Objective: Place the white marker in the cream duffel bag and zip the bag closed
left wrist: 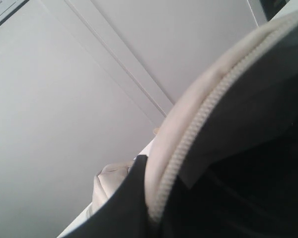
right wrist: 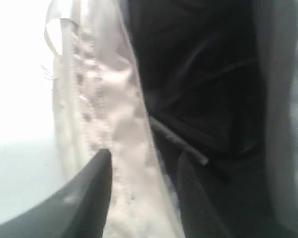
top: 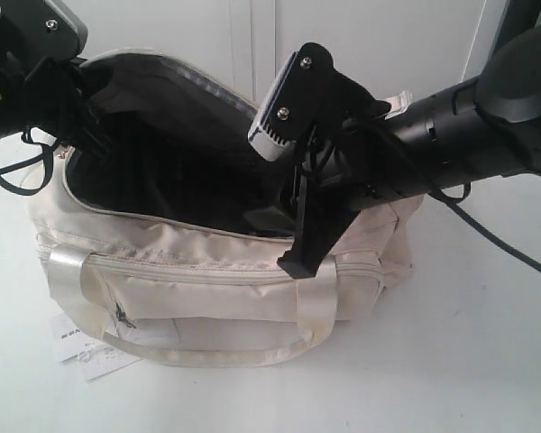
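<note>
Your right end effector [right wrist: 144,168] hangs open over the large soft cream fabric duffel bag [top: 216,271], fingers [right wrist: 89,198] parted either side of its near rim. The slim grey-white marker [right wrist: 176,141] lies loose inside on the black lining [top: 162,162]. Your left end effector [top: 79,90] is clamped on the unzipped top flap, holding it up, and the bag sits on the white surface [top: 469,361].

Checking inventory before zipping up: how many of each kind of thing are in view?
Bags: 1, the cream duffel bag
Markers: 1, the white marker, inside the bag
Tags: at least 2, the paper tags
Pincers: 2, left pincer, right pincer
Total: at least 6
</note>
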Robot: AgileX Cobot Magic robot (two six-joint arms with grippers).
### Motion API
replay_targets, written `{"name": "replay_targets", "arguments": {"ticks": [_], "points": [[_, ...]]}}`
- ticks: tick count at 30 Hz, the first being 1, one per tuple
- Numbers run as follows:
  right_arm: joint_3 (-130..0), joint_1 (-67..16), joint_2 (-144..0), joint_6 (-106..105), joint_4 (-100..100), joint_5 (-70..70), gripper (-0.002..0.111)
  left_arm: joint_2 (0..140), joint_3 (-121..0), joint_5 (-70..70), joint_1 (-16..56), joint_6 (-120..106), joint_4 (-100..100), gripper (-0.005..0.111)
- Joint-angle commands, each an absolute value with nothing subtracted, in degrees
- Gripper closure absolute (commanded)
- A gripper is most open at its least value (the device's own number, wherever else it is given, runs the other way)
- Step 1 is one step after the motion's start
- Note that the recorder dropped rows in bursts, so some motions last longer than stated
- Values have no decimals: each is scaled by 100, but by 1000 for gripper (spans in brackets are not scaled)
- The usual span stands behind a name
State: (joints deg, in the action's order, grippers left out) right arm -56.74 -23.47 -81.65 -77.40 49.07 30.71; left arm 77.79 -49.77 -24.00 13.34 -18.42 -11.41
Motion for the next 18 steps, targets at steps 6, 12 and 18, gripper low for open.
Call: {"name": "replay_targets", "arguments": {"ticks": [6, 12, 18], "points": [[-5653, -2347, -7759, -6709, 5155, 3511, 108, 7771, -5017, -2383, 1331, -1780, -1071, 107], [-5872, -2335, -7616, -4510, 5048, 3143, 108, 7771, -5017, -2371, 1331, -1731, -700, 107], [-6231, -2335, -7616, -4190, 4230, 3828, 108, 7661, -5152, -1425, 1331, -1301, -131, 107]]}}
